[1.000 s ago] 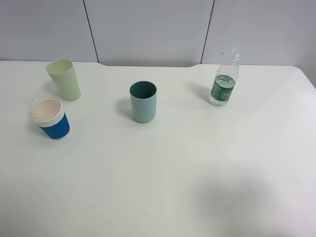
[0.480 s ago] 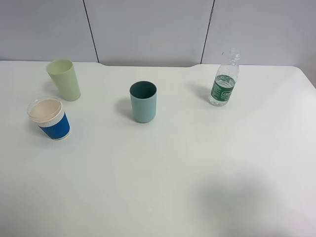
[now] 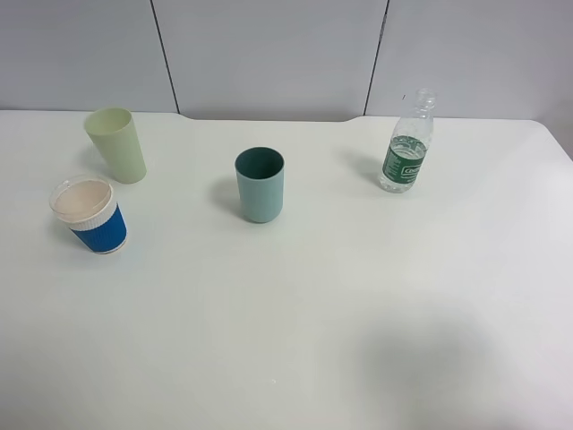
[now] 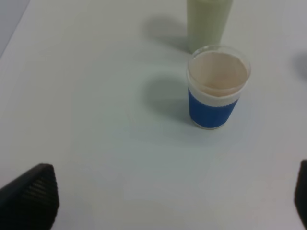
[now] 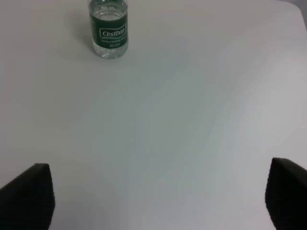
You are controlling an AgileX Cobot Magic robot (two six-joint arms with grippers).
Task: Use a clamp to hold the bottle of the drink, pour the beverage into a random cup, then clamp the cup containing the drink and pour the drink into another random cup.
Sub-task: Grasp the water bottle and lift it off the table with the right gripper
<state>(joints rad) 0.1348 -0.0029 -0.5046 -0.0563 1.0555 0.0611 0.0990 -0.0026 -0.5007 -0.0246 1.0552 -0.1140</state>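
Note:
The bottle (image 3: 407, 148) is clear with a green label and stands upright at the back right of the table; it also shows in the right wrist view (image 5: 109, 28), with clear beverage (image 5: 109, 10) just above the label. The teal cup (image 3: 260, 184) stands at mid-table. The pale green cup (image 3: 116, 143) stands at the back left, and its lower part (image 4: 208, 21) shows in the left wrist view. Neither arm appears in the high view. My right gripper (image 5: 156, 196) is open and empty, well short of the bottle. My left gripper (image 4: 165, 201) is open and empty.
A white cup with a blue sleeve (image 3: 89, 215) stands in front of the pale green cup, and shows ahead of the left gripper (image 4: 218, 88). The white table (image 3: 313, 313) is bare across its front half. A grey panelled wall (image 3: 269, 54) rises behind the table.

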